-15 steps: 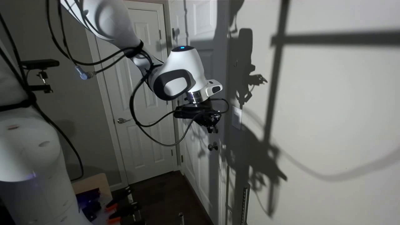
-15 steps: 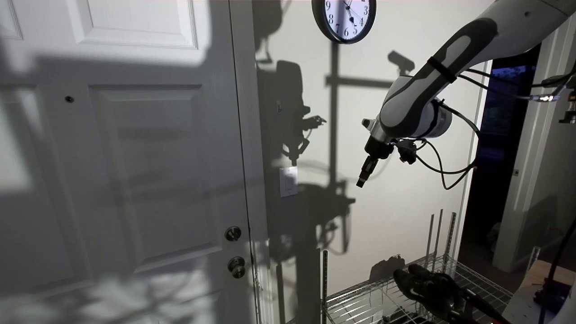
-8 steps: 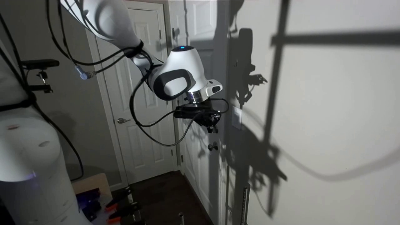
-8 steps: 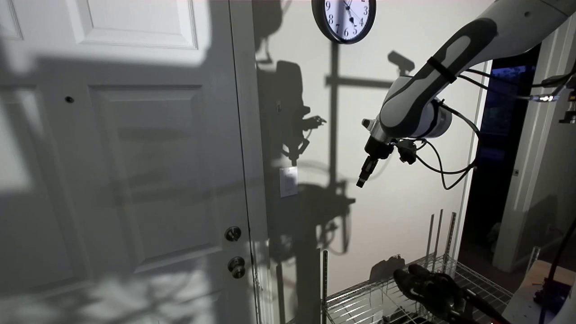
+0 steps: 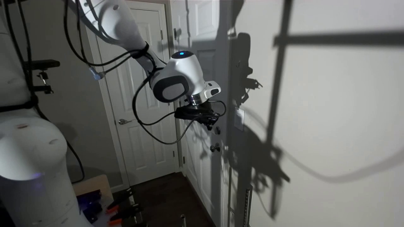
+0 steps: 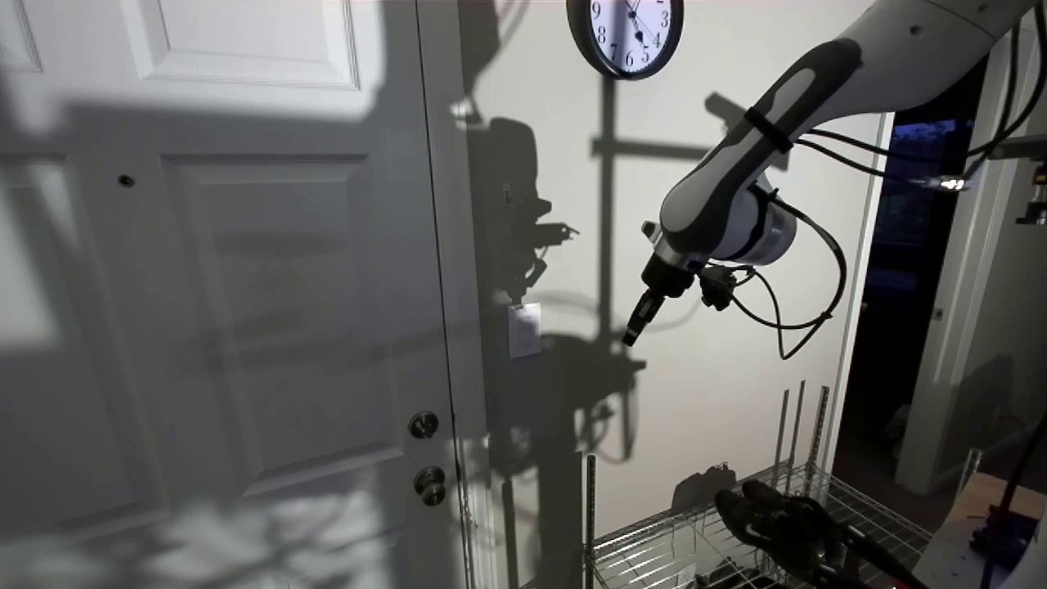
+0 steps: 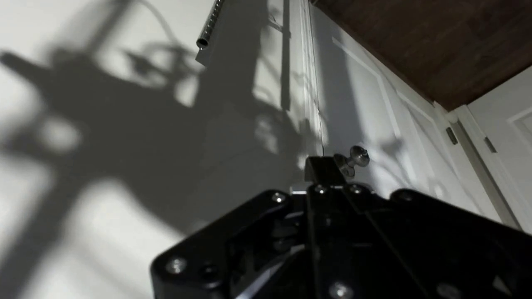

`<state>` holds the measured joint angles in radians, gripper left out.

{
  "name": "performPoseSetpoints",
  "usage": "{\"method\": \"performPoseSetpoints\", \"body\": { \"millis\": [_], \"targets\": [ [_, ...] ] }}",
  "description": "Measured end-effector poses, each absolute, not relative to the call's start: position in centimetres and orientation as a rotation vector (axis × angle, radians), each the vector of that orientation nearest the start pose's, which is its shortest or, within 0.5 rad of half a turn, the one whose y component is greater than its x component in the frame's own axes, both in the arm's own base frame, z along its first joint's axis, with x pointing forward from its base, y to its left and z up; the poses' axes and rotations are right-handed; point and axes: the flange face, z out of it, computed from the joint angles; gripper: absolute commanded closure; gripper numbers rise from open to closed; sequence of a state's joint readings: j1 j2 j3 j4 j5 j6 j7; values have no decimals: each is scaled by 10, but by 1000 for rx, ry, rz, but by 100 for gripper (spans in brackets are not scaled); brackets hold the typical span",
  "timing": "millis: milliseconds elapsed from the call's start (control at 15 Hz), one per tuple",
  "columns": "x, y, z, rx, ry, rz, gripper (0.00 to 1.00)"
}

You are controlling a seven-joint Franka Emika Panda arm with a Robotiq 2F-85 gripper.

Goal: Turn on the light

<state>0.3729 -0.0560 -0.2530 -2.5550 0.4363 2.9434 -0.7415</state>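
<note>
The light switch is a white wall plate beside the door frame; it shows in both exterior views (image 5: 239,119) (image 6: 524,330). My gripper is black and shows in both exterior views (image 5: 209,127) (image 6: 630,338). It points down and is apart from the plate. In the wrist view the fingertips (image 7: 325,169) are together with nothing seen between them. The switch plate does not show in the wrist view; the gripper may hide it. The room is dim, and the arm casts dark shadows on the wall around the plate.
The white door (image 6: 270,327) has a knob (image 6: 429,487) and a deadbolt (image 6: 423,424) beside the plate. A wire rack (image 6: 646,564) with upright posts (image 6: 590,507) stands below the arm. A clock (image 6: 628,37) hangs above. Cables (image 5: 164,143) loop from the arm.
The fingers, together before, are still together. The arm has shifted slightly, to the left in both exterior views; the deadbolt now shows beside the gripper. The plate looks unchanged.
</note>
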Motion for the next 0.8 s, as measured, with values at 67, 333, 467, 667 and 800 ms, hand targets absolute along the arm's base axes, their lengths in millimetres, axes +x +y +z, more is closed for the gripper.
{"method": "performPoseSetpoints", "body": {
  "millis": [67,333,467,667,800],
  "targets": [
    [487,38,331,-2921,-652,-750,99],
    [514,67,327,-2881,-605,-832,99],
    [528,76,324,-2869,-588,-866,99],
    [549,86,314,-2858,-555,-905,100],
    [564,89,306,-2854,-533,-930,100]
  ]
}}
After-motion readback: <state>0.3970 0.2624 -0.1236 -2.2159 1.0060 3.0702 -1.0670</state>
